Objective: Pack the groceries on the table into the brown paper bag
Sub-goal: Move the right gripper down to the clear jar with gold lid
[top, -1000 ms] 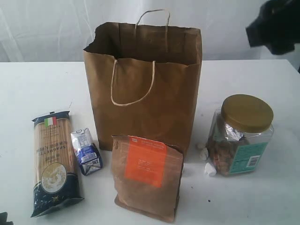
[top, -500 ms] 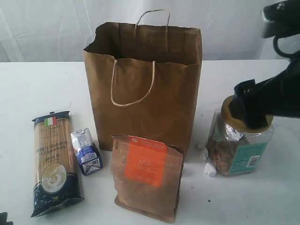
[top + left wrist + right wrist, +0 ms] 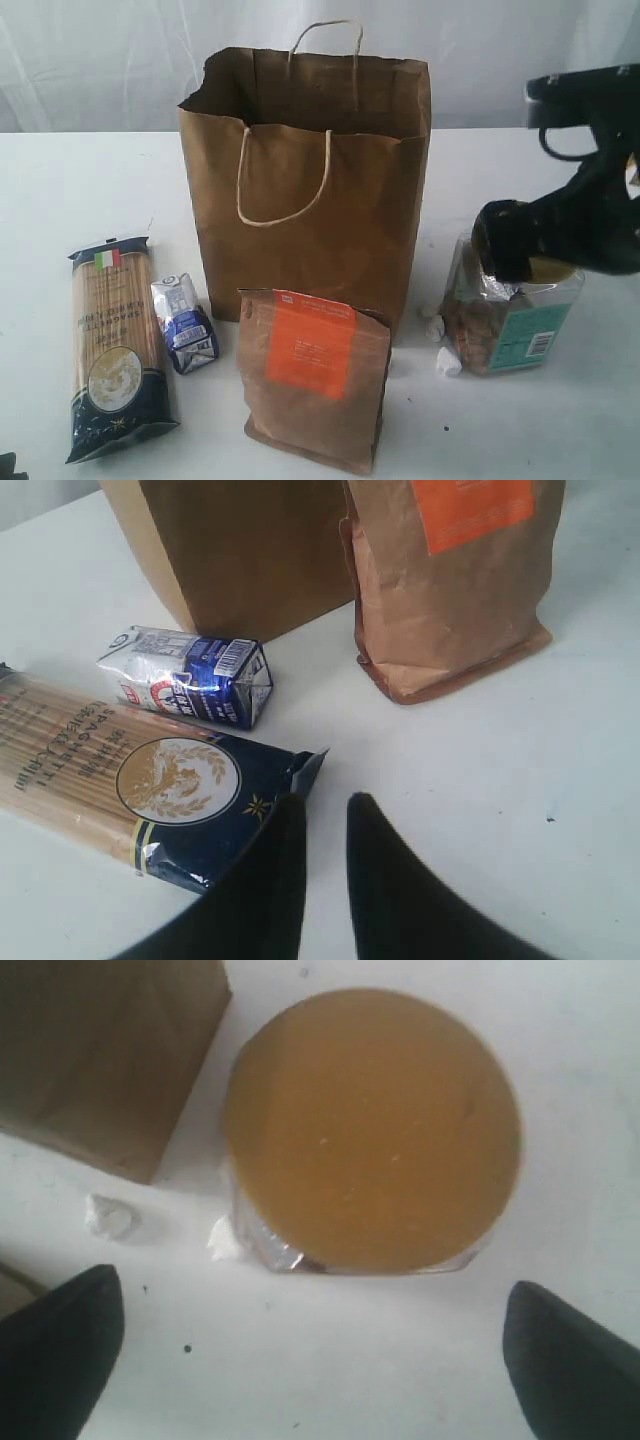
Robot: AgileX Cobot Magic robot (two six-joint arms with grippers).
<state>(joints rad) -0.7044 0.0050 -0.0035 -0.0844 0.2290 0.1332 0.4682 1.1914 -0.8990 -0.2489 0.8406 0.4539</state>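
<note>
Gold-lidded clear jar seen from above, lid centred. Right gripper spread wide, dark fingertips clear of the jar on either side. Brown paper bag corner near. White scraps on table.

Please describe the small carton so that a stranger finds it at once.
Start at the tall brown paper bag standing mid-table. Left of its base lie two items. The carton is the short blue-and-white one, between the bag and the long spaghetti packet.
</note>
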